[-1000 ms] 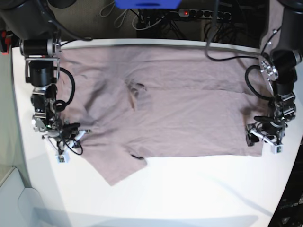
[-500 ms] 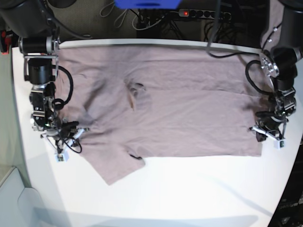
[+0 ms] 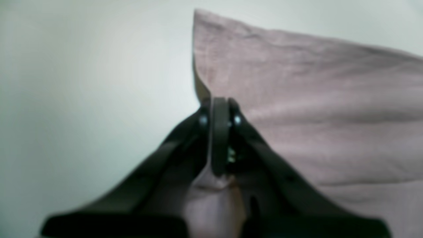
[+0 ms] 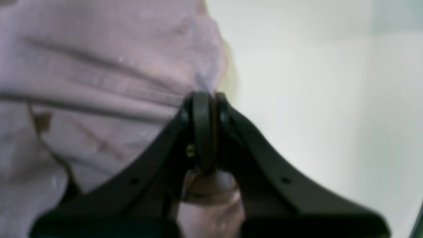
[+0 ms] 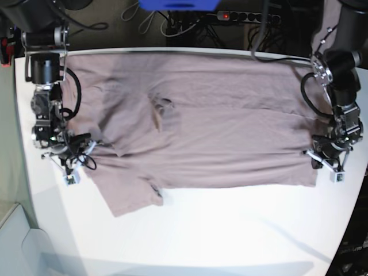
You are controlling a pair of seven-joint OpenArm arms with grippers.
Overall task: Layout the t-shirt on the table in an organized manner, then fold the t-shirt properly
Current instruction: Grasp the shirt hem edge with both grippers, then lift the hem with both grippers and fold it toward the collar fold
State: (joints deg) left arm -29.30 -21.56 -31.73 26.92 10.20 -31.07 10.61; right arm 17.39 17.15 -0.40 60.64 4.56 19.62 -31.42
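The mauve t-shirt (image 5: 218, 126) lies spread flat across the white table (image 5: 230, 236), wrinkled near the collar (image 5: 162, 110). My left gripper (image 5: 323, 163) is at the shirt's front left corner. In the left wrist view it (image 3: 219, 104) is shut on the t-shirt (image 3: 314, 99), with cloth bunched between the jaws above the table (image 3: 82, 82). My right gripper (image 5: 72, 163) is at the shirt's right edge by the sleeve (image 5: 123, 198). In the right wrist view it (image 4: 205, 97) is shut on the t-shirt (image 4: 99, 66), beside bare table (image 4: 314, 99).
A power strip (image 5: 247, 16) with cables and a blue object (image 5: 178, 4) lie beyond the table's back edge. The table's rounded right edge runs close to my right arm (image 5: 46, 69). Bare tabletop lies in front of the shirt.
Both arms have drawn outward and toward the back. The shirt is pulled flatter, and its right side and sleeve have shifted right. The left gripper has narrowed onto the hem corner.
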